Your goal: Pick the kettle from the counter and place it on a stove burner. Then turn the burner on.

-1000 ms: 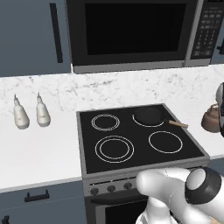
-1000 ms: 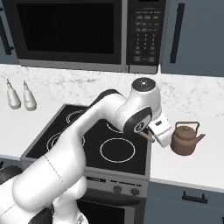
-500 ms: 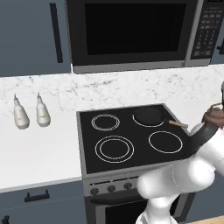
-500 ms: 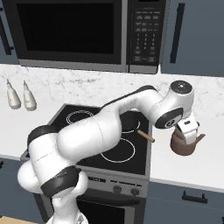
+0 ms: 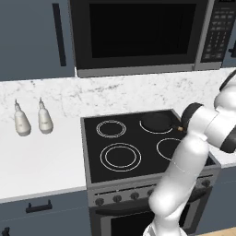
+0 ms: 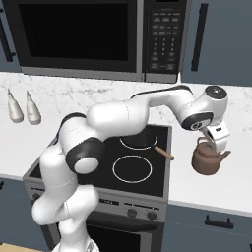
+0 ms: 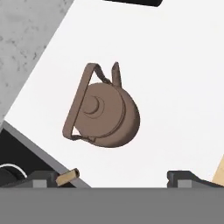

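Observation:
The brown kettle [image 6: 209, 160] stands upright on the white marble counter [image 6: 236, 187], just right of the black cooktop [image 6: 152, 182]. My gripper [image 6: 218, 142] hangs directly above its arched handle, apart from it. In the hand view the kettle [image 7: 107, 111] lies centred below on the counter [image 7: 175, 65], and my gripper [image 7: 111, 177] is open with nothing between the wide-set fingertips [image 7: 41, 177]. The stove burner [image 5: 121, 156], the largest double-ringed circle, is at the cooktop's front left. My arm [image 5: 193, 138] covers the kettle in the left base view.
A flat black pan [image 5: 156, 122] sits on the back right circle, its wooden handle [image 6: 165, 153] pointing toward the kettle. Two white bottles [image 5: 21, 122] [image 5: 44, 119] stand on the left counter. Knobs [image 5: 117, 198] line the stove front. A microwave [image 5: 138, 32] hangs overhead.
My arm has swung right from over the cooktop and now holds the hand above the kettle. The kettle, pan and bottles have stayed in place.

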Tool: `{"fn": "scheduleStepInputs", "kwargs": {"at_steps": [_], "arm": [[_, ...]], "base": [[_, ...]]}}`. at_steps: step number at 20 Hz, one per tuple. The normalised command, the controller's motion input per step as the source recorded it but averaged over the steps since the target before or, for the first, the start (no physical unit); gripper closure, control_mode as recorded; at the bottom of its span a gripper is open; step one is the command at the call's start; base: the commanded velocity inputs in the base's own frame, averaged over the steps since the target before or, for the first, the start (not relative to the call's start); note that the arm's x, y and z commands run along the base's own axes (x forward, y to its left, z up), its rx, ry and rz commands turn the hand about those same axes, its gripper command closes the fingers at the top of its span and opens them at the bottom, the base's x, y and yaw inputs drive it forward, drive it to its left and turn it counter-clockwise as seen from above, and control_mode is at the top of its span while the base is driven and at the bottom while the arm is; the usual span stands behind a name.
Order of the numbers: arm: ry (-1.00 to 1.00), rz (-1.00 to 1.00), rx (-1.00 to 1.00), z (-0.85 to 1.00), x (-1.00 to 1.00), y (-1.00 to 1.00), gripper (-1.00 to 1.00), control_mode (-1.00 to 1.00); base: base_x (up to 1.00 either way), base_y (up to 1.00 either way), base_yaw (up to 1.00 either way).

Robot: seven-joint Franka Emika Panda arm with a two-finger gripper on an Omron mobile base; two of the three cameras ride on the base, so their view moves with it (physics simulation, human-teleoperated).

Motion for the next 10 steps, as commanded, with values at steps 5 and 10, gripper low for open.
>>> {"fn": "scheduleStepInputs", "kwargs": {"at_steps": [5,10], "arm": [[0.12,0.0,0.0,-0.43,0.41,0.0,-1.0,-1.0],[0.07,0.0,0.0,-0.37,0.25,0.0,-1.0,-1.0]], "base": [[0.0,0.0,0.0],[0.0,0.0,0.0]]}}
